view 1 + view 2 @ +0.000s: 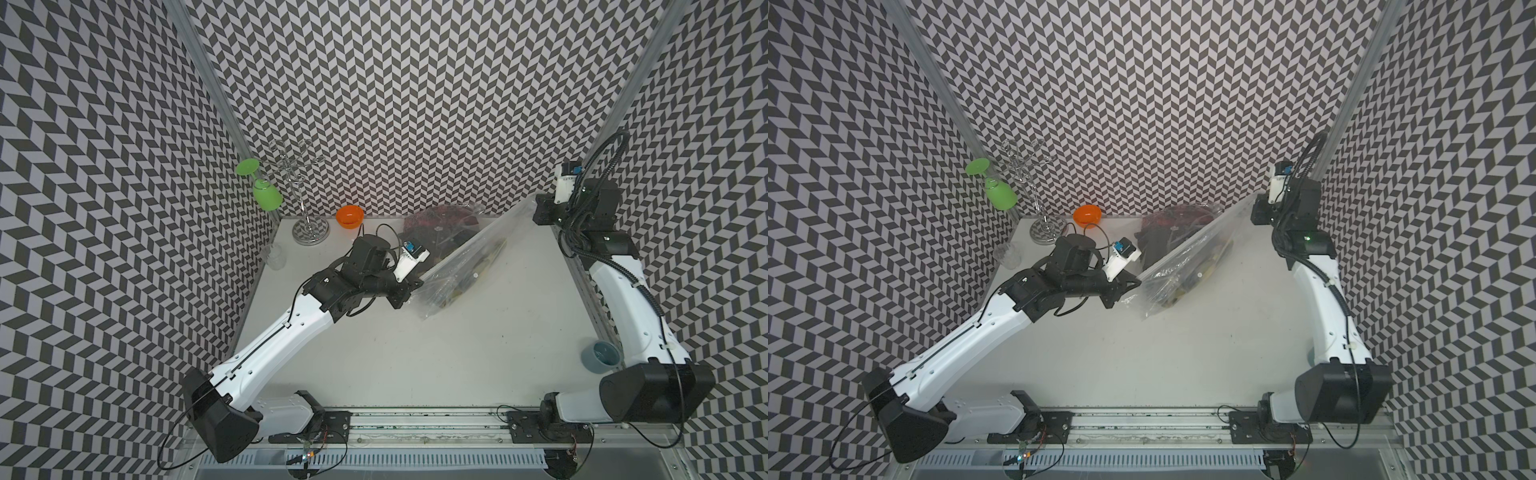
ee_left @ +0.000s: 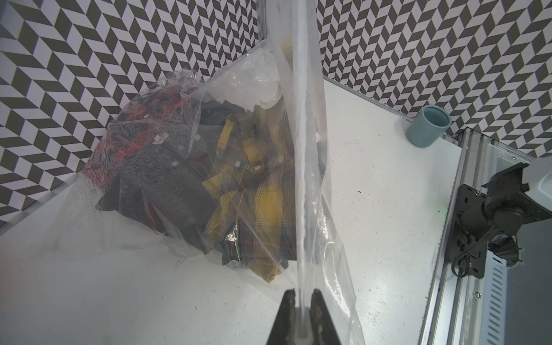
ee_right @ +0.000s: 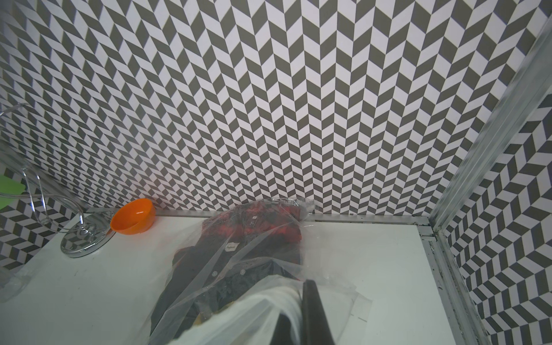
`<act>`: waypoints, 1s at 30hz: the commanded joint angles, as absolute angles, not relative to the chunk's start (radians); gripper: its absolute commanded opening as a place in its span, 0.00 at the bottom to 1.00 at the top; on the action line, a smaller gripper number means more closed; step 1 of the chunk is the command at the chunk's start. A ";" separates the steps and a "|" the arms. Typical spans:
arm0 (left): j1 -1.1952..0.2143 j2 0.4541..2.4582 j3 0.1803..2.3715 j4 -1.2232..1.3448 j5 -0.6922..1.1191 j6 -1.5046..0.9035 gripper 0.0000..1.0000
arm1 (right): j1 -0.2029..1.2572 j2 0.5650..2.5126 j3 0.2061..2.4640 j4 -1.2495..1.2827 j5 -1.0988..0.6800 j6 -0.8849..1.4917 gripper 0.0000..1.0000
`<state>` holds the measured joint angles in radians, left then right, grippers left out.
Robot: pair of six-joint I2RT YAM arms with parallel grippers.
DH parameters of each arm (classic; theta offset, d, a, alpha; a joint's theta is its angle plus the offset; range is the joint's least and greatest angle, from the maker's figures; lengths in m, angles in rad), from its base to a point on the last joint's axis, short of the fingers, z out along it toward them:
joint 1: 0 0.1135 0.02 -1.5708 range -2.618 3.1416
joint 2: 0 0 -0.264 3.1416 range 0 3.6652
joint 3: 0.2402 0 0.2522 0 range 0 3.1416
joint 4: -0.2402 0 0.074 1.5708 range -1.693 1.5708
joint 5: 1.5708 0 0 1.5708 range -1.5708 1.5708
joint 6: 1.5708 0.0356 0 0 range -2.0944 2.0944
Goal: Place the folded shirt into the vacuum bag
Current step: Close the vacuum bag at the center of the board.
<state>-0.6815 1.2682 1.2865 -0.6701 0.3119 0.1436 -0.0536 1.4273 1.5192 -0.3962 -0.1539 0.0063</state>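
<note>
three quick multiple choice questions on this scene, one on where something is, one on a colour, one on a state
1. Where is the orange bowl?
A. beside the rack base
B. at the front rail
C. hanging from a hook

2. What colour is the cup?
A. green
B. blue-grey
C. orange

3. The jaws of the left gripper are:
A. wide open
B. shut on the vacuum bag
C. shut on nothing

Answers:
1 A: both top views show it right next to the chrome base.
2 B: a top view and the left wrist view both show it blue-grey.
3 B: the left wrist view shows the bag's edge pinched between them.
</note>
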 commanded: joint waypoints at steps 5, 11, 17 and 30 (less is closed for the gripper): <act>-0.673 1.243 1.235 -0.985 0.299 0.157 0.05 | -0.181 1.433 1.583 -0.059 0.132 0.057 0.00; -0.675 1.240 1.234 -0.986 0.298 0.162 0.05 | -0.187 1.439 1.583 -0.060 0.125 0.058 0.00; -0.672 1.240 1.232 -0.955 0.286 0.169 0.00 | -0.183 1.428 1.548 -0.066 0.024 0.075 0.03; -0.685 1.247 1.309 -0.874 0.410 0.228 0.16 | 0.010 1.345 1.590 -0.282 -0.139 0.038 0.66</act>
